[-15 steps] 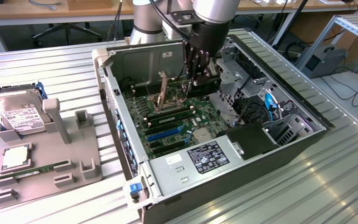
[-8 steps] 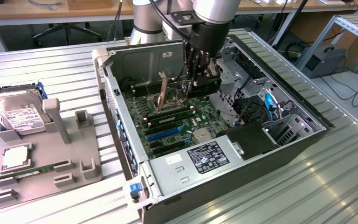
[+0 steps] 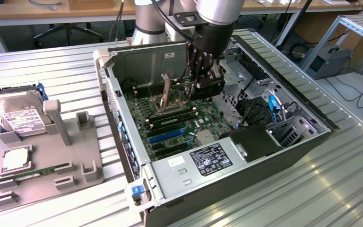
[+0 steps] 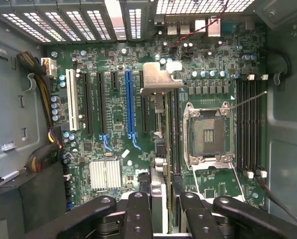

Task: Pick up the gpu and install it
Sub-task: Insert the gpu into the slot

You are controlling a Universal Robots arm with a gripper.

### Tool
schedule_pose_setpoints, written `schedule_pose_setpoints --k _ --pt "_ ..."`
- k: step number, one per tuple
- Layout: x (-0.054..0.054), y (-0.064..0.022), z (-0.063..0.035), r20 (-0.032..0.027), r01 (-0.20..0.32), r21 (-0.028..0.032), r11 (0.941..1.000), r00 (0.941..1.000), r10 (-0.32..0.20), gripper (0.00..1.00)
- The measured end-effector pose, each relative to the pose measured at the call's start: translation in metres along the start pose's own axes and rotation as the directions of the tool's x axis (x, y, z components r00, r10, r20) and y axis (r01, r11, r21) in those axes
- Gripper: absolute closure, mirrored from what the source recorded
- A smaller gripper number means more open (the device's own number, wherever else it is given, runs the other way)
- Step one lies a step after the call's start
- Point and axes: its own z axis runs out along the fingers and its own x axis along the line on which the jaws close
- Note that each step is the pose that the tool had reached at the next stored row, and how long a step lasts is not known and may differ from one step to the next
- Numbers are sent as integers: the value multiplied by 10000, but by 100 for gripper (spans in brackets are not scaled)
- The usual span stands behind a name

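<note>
Inside the open computer case (image 3: 168,170): the gripper (image 3: 197,78) hangs over the motherboard (image 3: 175,127), its fingers pinching the gpu (image 3: 200,71) by the upper edge.
Gripper state: partly closed on the card; in the wrist view the black fingers (image 4: 138,214) sit on either side of the thin board, which runs edge-on between them.
Gpu position: held upright, edge down, above the row of expansion slots; its silver metal bracket (image 4: 158,79) points toward the vented rear wall (image 4: 78,22) of the case. Whether the bottom edge already touches a slot I cannot tell.
Neighbours: the blue slot (image 4: 129,107) and the black slots beside it lie on one side of the card; the empty CPU socket (image 4: 208,132) lies on the other, close by.
Likely handling: light and stiff, a flat rigid board that should not sag in the grip, though thin enough to twist or tilt if pinched off-centre.
Fragility: judged delicate; the contact edge and the small parts on its face would not take scraping or side load.
Where to hold: along the bare top edge near the middle, as now, leaving the bracket and the contact edge free.
Risk: a slight tilt could make the edge miss the slot or the bracket catch the rear wall.
On the bench (image 3: 55,61): a grey parts holder (image 3: 43,165) carries a hard drive (image 3: 19,118) and a RAM stick (image 3: 33,174), well apart from the case.
</note>
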Motion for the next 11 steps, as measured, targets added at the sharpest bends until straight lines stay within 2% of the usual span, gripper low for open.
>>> schedule_pose_setpoints --k 11 --pt "28 1 5 0 0 0 10000 10000 0 73"
